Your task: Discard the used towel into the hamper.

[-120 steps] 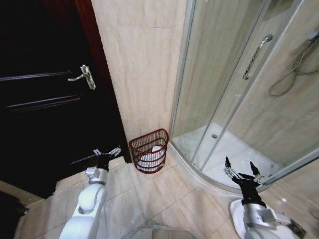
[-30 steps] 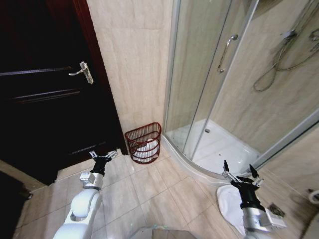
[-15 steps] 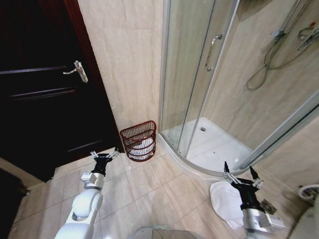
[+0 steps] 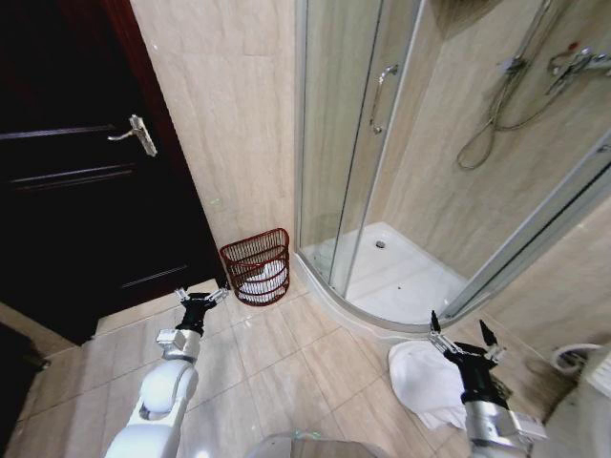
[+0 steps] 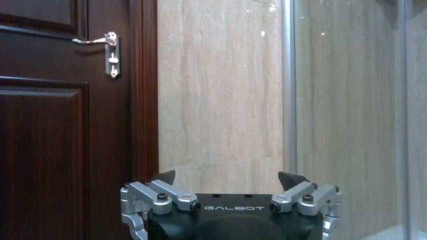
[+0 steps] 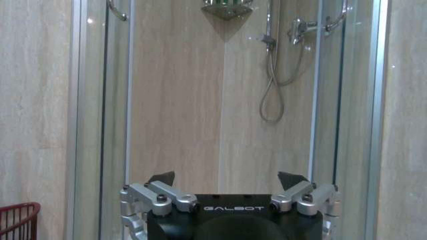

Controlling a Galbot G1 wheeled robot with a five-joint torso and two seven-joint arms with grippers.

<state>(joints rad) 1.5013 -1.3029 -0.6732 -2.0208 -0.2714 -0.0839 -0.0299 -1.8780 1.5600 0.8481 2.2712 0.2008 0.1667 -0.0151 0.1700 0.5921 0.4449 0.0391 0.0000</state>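
On the tiled floor at our lower right, the used towel (image 4: pixel 427 382) lies crumpled just beside the shower's curved threshold (image 4: pixel 358 315), with our right gripper (image 4: pixel 460 334) held over it, fingers spread and empty. Well apart, against the beige wall beside the dark door (image 4: pixel 76 181), stands the hamper (image 4: pixel 255 265), something white inside. Our left gripper (image 4: pixel 200 297) hangs near it, likewise spread and empty.

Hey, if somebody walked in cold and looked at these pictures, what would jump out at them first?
Probably the white towel lying crumpled on the floor tiles by the shower's curved threshold, just beside the open right gripper. Next, the red wire hamper against the tiled wall between the dark door and the glass shower enclosure, with something white already inside. The open left gripper hangs empty near the door.
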